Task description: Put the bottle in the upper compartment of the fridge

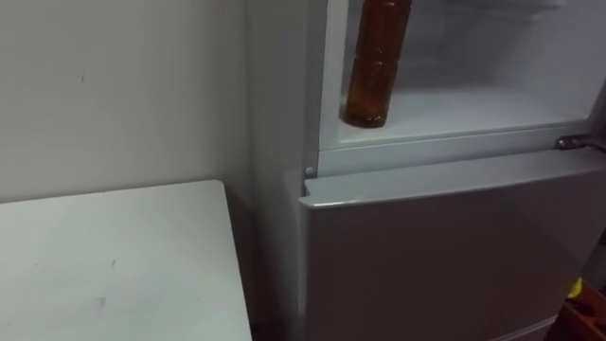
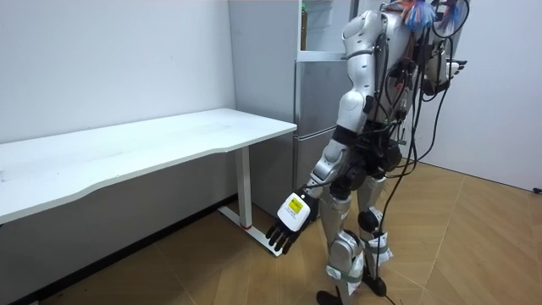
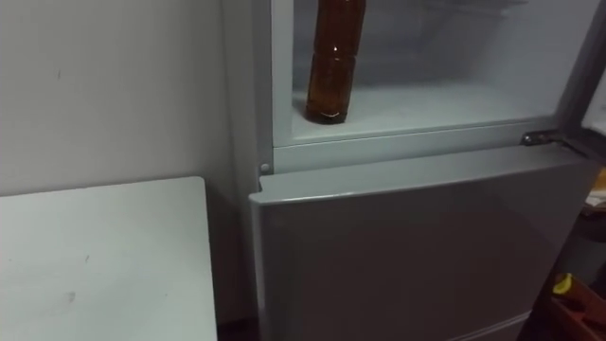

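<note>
Evidently placing done: bottle (image 1: 377, 66) upright on upper fridge shelf (image 1: 492, 102), near front left edge, cap cut off above. Judged next: shut door slowly, no jolt; bottle tall, close to lip. Left robot hand (image 2: 284, 233) hangs by thigh, fingers loose, empty. Right robot hand (image 2: 455, 72) raised beside fridge; grip open.

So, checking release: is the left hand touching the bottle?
Apart. Room view: the left hand hangs low by its leg; the bottle stands in the fridge.
</note>
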You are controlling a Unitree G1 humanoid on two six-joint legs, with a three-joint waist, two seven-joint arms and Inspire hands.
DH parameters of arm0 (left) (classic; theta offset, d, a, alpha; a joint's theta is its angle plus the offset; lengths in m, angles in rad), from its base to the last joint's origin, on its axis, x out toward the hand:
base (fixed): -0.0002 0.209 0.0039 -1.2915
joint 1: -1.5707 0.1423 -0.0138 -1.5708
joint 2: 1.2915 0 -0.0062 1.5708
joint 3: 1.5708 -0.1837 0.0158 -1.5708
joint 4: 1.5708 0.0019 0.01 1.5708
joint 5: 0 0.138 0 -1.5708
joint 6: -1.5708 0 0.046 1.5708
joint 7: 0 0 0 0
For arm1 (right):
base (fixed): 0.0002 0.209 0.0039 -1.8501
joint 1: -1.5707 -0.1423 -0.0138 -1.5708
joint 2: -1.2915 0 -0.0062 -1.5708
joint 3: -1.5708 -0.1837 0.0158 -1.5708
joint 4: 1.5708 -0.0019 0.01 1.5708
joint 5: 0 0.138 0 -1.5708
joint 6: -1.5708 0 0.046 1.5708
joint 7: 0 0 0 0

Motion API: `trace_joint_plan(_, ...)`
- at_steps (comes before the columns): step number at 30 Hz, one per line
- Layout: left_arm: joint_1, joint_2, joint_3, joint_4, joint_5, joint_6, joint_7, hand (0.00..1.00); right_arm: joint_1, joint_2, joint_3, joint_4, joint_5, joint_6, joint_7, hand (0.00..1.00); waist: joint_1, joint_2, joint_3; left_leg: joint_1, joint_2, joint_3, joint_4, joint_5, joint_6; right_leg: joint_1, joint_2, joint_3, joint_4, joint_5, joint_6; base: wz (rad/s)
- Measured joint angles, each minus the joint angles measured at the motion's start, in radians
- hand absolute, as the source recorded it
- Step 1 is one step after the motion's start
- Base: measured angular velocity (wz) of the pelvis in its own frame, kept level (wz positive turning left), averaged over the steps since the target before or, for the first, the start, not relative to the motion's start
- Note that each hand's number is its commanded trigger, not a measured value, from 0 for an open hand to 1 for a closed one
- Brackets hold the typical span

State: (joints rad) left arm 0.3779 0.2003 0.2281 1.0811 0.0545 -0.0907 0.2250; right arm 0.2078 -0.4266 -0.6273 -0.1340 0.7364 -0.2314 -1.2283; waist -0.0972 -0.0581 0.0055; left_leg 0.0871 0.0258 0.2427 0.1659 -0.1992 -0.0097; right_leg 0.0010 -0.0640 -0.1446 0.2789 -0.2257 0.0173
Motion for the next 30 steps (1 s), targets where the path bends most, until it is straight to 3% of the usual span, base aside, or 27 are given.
trace_joint_plan(6, -0.006, 0.000, -0.025, 0.001, 0.004, -0.003, 0.004, 0.00, 0.000, 0.009, 0.063, -0.007, 0.000, -0.056, 0.005, 0.00, 0.017, 0.002, -0.0003, 0.011, 0.002, 0.007, -0.002, 0.000, 0.000, 0.006, 0.004, 0.009, 0.000, 0.001, -0.001, -0.05)
trace_joint_plan(10, -0.014, 0.000, -0.046, 0.000, 0.006, -0.003, 0.008, 0.00, 0.000, 0.040, 0.082, -0.028, 0.000, -0.086, 0.037, 0.00, 0.030, 0.006, -0.0006, 0.010, 0.004, 0.006, -0.002, 0.000, 0.000, 0.006, 0.005, 0.009, -0.003, 0.002, -0.002, 0.00)
trace_joint_plan(15, -0.016, -0.003, -0.047, 0.000, 0.025, -0.008, 0.009, 0.00, 0.013, 0.074, 0.101, -0.084, -0.001, -0.120, 0.087, 0.00, 0.043, 0.028, -0.0023, 0.008, 0.004, 0.006, -0.002, -0.001, 0.000, 0.004, 0.006, 0.010, -0.005, 0.004, -0.003, 0.00)
trace_joint_plan(16, -0.015, -0.004, -0.047, 0.000, 0.025, -0.009, 0.011, 0.00, 0.014, 0.075, 0.105, -0.088, 0.000, -0.125, 0.099, 0.00, 0.045, 0.034, -0.0058, 0.006, 0.004, 0.006, -0.002, 0.000, 0.000, 0.002, 0.006, 0.009, -0.005, 0.004, -0.003, 0.00)
trace_joint_plan(21, -0.015, -0.013, -0.049, 0.003, 0.024, -0.009, 0.013, 0.00, 0.014, 0.077, 0.147, -0.106, -0.001, -0.129, 0.149, 0.00, 0.054, 0.047, -0.0089, 0.005, 0.005, 0.006, -0.002, 0.000, 0.000, 0.003, 0.006, 0.008, -0.005, 0.004, -0.003, 0.00)
trace_joint_plan(30, -0.025, -0.020, -0.133, 0.005, 0.015, -0.009, 0.026, 0.00, 0.039, 0.082, 0.330, -0.148, -0.005, -0.128, 0.280, 0.00, 0.079, 0.059, -0.0083, 0.013, 0.005, 0.006, -0.002, 0.000, 0.000, 0.016, 0.006, 0.006, -0.010, 0.004, -0.004, 0.01)
